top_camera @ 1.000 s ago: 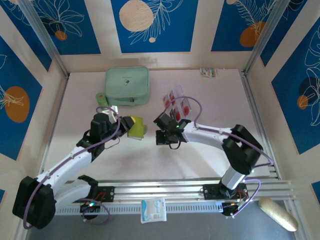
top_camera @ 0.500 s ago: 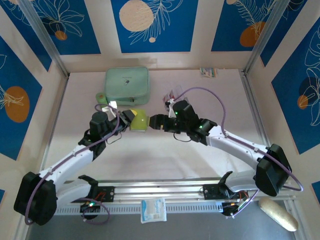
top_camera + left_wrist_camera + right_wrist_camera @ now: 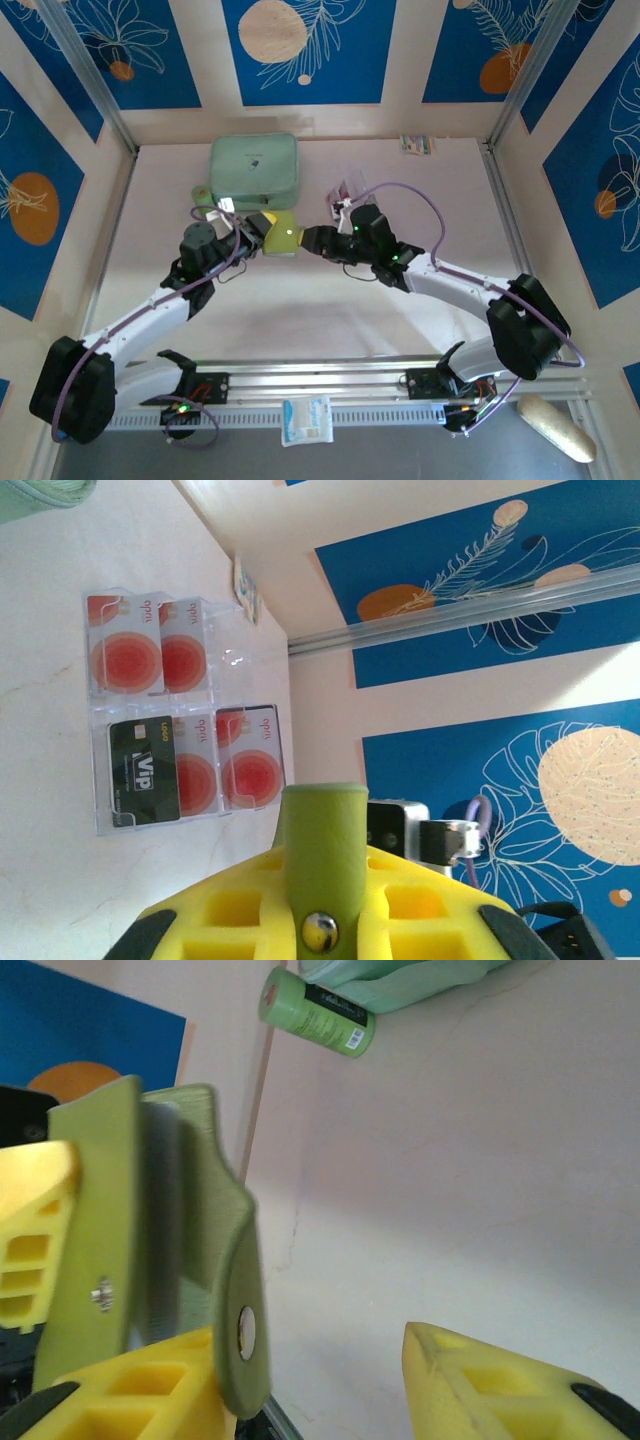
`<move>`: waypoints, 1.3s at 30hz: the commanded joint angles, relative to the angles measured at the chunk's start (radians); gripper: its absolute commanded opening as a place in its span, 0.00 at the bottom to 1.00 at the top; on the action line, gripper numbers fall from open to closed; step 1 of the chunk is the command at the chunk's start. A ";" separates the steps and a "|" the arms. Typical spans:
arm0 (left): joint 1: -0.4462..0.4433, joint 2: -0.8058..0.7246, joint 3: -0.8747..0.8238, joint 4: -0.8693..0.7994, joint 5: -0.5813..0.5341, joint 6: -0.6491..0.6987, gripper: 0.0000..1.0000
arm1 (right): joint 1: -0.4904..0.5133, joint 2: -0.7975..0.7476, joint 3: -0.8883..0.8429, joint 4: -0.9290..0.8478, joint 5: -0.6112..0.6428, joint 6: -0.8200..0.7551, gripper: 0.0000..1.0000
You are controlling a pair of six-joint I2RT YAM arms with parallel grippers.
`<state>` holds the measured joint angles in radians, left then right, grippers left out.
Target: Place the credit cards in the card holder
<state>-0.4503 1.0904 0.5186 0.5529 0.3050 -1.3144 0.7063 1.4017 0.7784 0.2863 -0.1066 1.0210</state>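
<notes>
My left gripper (image 3: pixel 262 236) is shut on the olive-green card holder (image 3: pixel 283 237) and holds it above the table's middle. In the left wrist view its strap with the snap button (image 3: pixel 322 870) stands between my yellow fingers (image 3: pixel 225 920). My right gripper (image 3: pixel 312 240) is right beside it, open. In the right wrist view the card holder (image 3: pixel 150 1230) fills the left side. Its flap rests against my left finger (image 3: pixel 110 1395), with a wide gap to the other finger. The credit cards (image 3: pixel 185 720) sit in a clear stand (image 3: pixel 346 188) behind my right arm.
A mint-green zip case (image 3: pixel 254 171) and a small green roll (image 3: pixel 204 194) lie at the back left. A small packet (image 3: pixel 417 144) sits by the back wall. A white pouch (image 3: pixel 306 420) and a pale oblong thing (image 3: pixel 555 427) lie beyond the front rail.
My right arm rose and turned toward the card holder and its jaws opened. My left gripper lifted the card holder slightly toward the right arm.
</notes>
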 commanded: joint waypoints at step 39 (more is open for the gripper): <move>-0.024 0.039 -0.007 0.174 -0.013 -0.048 0.00 | -0.028 0.045 -0.191 0.610 -0.109 0.296 0.44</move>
<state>-0.4633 1.1282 0.5186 0.6655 0.3023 -1.3567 0.6842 1.4570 0.6060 0.8310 -0.2176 1.3014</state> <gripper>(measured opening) 0.127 0.432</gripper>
